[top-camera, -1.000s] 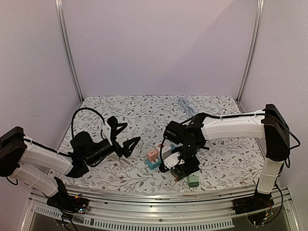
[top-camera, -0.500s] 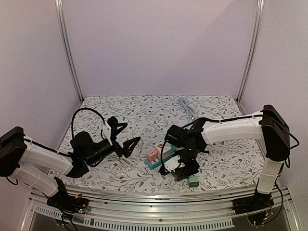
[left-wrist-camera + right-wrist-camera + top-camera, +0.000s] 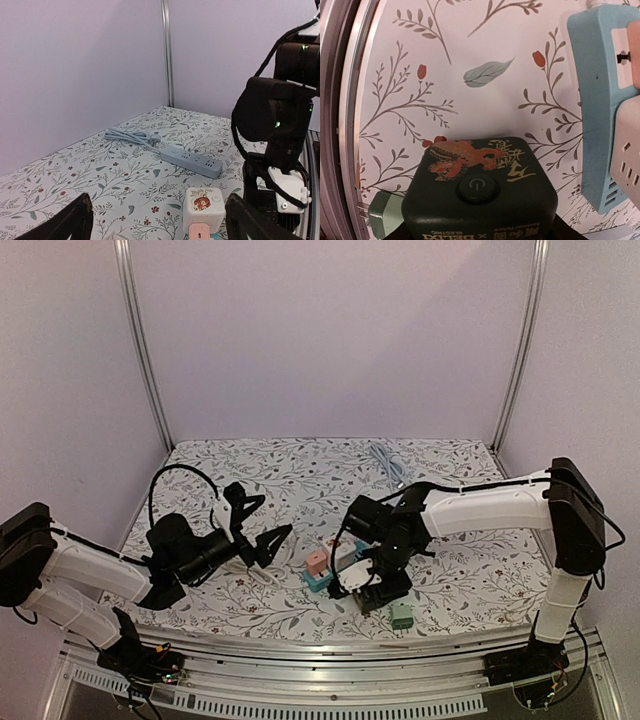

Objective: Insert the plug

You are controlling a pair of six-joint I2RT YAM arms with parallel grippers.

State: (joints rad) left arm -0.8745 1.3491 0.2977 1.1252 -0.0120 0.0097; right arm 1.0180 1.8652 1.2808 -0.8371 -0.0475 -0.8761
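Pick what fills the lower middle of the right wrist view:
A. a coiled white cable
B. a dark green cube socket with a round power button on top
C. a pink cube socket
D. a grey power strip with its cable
B: the dark green cube socket sits there, close under the camera, with its round power button facing up just below a red and gold print.

Plain lilac walls [image 3: 330, 330] and aluminium corner posts [image 3: 141, 350] enclose a table [image 3: 470, 585] covered in floral cloth [image 3: 300, 465].
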